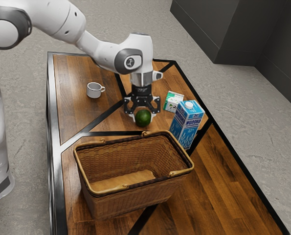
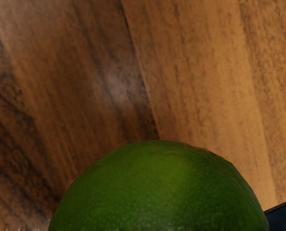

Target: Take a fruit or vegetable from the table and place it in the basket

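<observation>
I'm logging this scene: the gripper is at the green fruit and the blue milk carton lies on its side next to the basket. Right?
Not quite: the blue milk carton stands upright next to the basket, as the exterior view shows. The gripper is at the green fruit, as you say.

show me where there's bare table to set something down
Bare wood lies between the mug and basket, and more widely from the basket to the table edge at the exterior view's right. It is crowded where the gripper, green fruit, milk carton and small carton gather.
</observation>
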Robot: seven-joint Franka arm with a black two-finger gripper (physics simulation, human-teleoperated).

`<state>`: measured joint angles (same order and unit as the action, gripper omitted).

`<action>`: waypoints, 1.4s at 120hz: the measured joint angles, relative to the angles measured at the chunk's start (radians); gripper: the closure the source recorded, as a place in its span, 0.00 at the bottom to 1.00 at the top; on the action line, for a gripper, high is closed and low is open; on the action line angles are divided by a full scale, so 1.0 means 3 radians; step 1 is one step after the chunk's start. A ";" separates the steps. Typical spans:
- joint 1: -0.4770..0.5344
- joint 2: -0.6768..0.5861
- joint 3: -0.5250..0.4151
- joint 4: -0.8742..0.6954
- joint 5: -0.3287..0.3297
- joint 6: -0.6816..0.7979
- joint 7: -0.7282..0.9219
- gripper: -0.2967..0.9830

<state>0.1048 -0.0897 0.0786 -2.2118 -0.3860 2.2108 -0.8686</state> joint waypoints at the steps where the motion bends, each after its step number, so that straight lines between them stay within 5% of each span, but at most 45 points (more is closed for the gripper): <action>1: -0.0001 -0.0020 0.0000 -0.0001 0.0001 0.0000 -0.0006 0.48; 22: -0.0302 -0.1220 -0.0046 -0.0211 0.0221 -0.0038 -0.0274 0.49; 34: -0.0586 -0.1763 -0.0376 -0.0231 0.0427 -0.0164 -0.0591 0.48; 94: -0.0967 -0.1480 -0.1130 0.0093 0.0449 -0.0303 -0.2014 0.49; 108: -0.0966 -0.1448 -0.1220 0.0117 0.0401 -0.0295 -0.2235 0.35; 127: -0.0960 -0.1447 -0.1227 0.0115 0.0363 -0.0290 -0.2467 0.27; 137: -0.0934 -0.1449 -0.1175 0.0099 0.0367 -0.0291 -0.2567 0.25; 148: -0.0860 -0.1125 -0.0600 0.0570 0.0376 -0.0396 -0.2681 0.24; 157: -0.0879 -0.0784 -0.0079 0.2015 0.0778 -0.1191 -0.2914 0.24; 168: -0.0753 -0.0869 0.0169 0.1818 0.0912 -0.1798 -0.3222 0.24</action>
<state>-0.1213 -0.3504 0.1293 -1.6662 -0.1123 1.6714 -1.8351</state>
